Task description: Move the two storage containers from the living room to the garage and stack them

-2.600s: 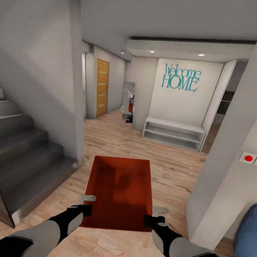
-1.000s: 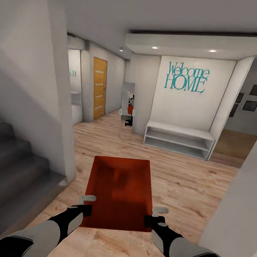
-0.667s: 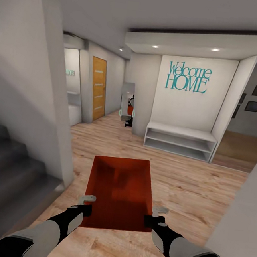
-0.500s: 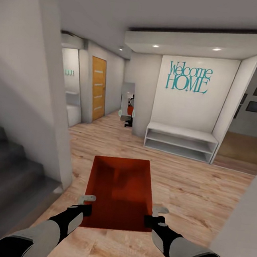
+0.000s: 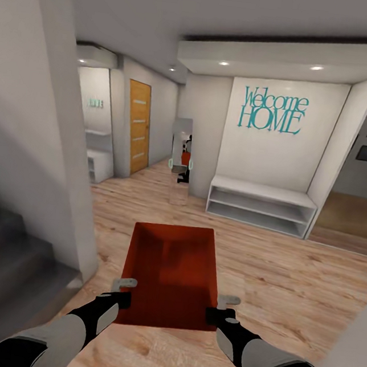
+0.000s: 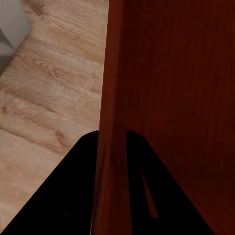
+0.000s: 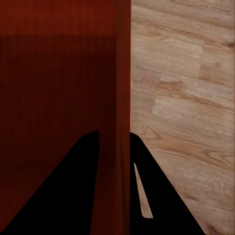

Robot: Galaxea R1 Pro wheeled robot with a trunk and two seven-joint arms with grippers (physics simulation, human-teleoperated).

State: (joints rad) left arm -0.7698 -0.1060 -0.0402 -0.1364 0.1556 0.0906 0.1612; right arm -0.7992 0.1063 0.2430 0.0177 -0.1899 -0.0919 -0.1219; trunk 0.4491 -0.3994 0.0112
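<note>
One storage container (image 5: 171, 274) is held above the wood plank floor (image 5: 287, 276), its side walls pinched by the left end effector (image 5: 122, 291) and right end effector (image 5: 221, 306).

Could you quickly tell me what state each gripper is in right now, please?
Left gripper: shut on the left wall of the storage container.
Right gripper: shut on the same container's right wall.

Ahead, a white wall with teal "Welcome HOME" lettering (image 5: 272, 111) above a low white shelf bench (image 5: 261, 205). Further left, an orange wooden door (image 5: 138, 126) and a tall mirror (image 5: 180, 154). Grey stairs (image 5: 1, 264) at near left. Light wood plank flooring (image 5: 285, 288) throughout.
</note>
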